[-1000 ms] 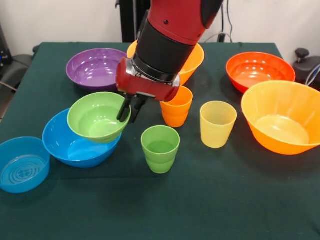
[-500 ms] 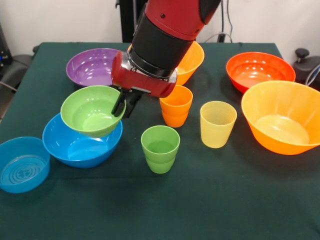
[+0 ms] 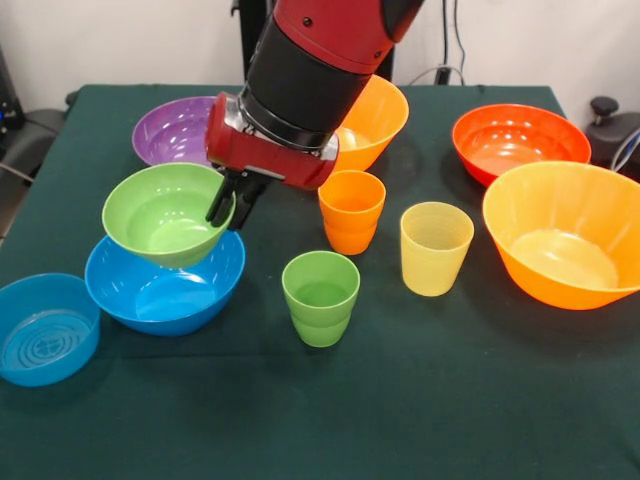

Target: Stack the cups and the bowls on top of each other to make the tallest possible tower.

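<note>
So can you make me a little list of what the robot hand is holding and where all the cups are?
hand: hand shut on the rim of the small green bowl
held bowl: lifted, tilted, above the medium blue bowl
cups: green cup, orange cup, pale yellow cup, all upright on the table, apart
stacked so far: nothing

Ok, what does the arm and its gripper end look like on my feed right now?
The arm is a thick round limb with a glossy red shell, then a wide black cylindrical band ringed by a thin silver collar. Below sits a blocky red wrist housing, and the gripper ends in slim black jaws. No cables or markings are visible on it.
</note>
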Available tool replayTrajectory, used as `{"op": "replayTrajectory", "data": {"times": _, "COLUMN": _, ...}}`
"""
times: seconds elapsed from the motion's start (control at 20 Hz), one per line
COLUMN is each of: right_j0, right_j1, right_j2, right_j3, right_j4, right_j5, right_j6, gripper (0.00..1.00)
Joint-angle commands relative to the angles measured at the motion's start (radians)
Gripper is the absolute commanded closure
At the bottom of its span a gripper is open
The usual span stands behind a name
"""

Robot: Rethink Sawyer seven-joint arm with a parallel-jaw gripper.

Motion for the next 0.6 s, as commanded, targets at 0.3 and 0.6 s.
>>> {"op": "replayTrajectory", "data": {"times": 0.3, "right_j0": 0.043, "right_j1": 0.053, "right_j2": 0.036, "right_j3": -0.121, "right_j4": 0.055, "right_j5": 0.169, "right_j6": 0.114, "gripper": 1.00}}
{"op": "replayTrajectory", "data": {"times": 0.6, "right_j0": 0.068, "right_j1": 0.067, "right_j2": 0.016, "right_j3": -0.137, "right_j4": 0.072, "right_j5": 0.186, "right_j6": 0.136, "gripper": 1.00}}
